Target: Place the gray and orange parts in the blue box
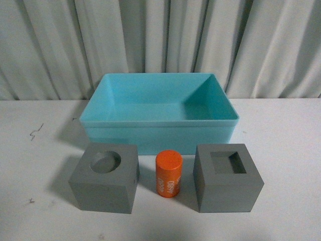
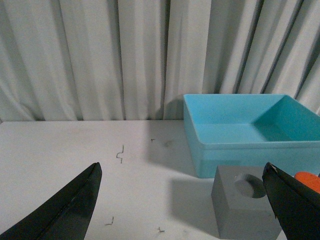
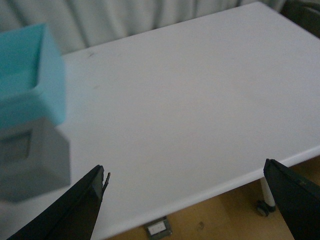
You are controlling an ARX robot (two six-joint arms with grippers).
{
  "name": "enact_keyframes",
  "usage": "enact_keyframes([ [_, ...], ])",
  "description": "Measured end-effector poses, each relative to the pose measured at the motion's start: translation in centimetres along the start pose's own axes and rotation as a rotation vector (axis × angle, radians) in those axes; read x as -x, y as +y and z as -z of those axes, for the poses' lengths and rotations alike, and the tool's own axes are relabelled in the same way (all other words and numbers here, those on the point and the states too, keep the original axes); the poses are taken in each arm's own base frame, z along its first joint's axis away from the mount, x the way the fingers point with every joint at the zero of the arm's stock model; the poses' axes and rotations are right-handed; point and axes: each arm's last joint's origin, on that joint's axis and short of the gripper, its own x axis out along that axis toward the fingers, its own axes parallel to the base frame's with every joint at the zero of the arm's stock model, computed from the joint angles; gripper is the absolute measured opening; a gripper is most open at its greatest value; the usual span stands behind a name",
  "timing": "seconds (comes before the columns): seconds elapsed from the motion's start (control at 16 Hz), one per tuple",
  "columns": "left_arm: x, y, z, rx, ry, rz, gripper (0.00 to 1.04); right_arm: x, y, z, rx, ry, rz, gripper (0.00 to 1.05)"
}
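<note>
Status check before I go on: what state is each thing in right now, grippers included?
Blue box: upright on the table, open top, nothing visible inside.
Gray cube with round recess: on the table outside the box, recess up, empty.
Gray cube with square recess: on the table outside the box, recess up, empty.
Orange cylinder: standing upright between the cubes, not boxed.
Left gripper: open, holding nothing.
Right gripper: open, holding nothing.

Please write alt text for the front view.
An empty blue box stands on a white table. In front of it, left to right: a gray cube with a round recess, an upright orange cylinder, a gray cube with a square recess.
</note>
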Motion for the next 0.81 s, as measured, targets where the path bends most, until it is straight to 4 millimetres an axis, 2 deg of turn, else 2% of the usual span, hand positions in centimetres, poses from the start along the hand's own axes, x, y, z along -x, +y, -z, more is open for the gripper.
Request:
enact_keyframes([
  [0.06, 0.0, 0.0, 0.0, 0.000, -0.001, -0.002, 0.98, -1.2, -1.5, -2.4, -0.087, 0.023, 0.086, 0.98],
  [0.19, 0.0, 0.0, 0.0, 0.000, 0.000, -0.001, 0.98, -4.0, -3.9, -7.4, -0.090, -0.051, 0.069, 0.98],
  [0.25, 0.0, 0.0, 0.0, 0.000, 0.000, -0.001, 0.98, -6.6, -3.4, -8.1, -0.042, -0.018, 0.012, 0.98],
  [0.5, 0.0, 0.0, 0.0, 0.000, 0.000, -0.001, 0.98, -9.8, -1.9, -7.1, 0.005, 0.050, -0.032, 0.98],
  [0.62, 0.0, 0.0, 0.0, 0.000, 0.000, -0.001, 0.98, -12.2, 0.9, -6.0, 0.053, 0.105, -0.095, 0.98],
  [0.81, 0.0, 0.0, 0.0, 0.000, 0.000, -0.001, 0.98, -13.7, 4.7, -5.0, 0.091, 0.148, -0.181, 0.98],
])
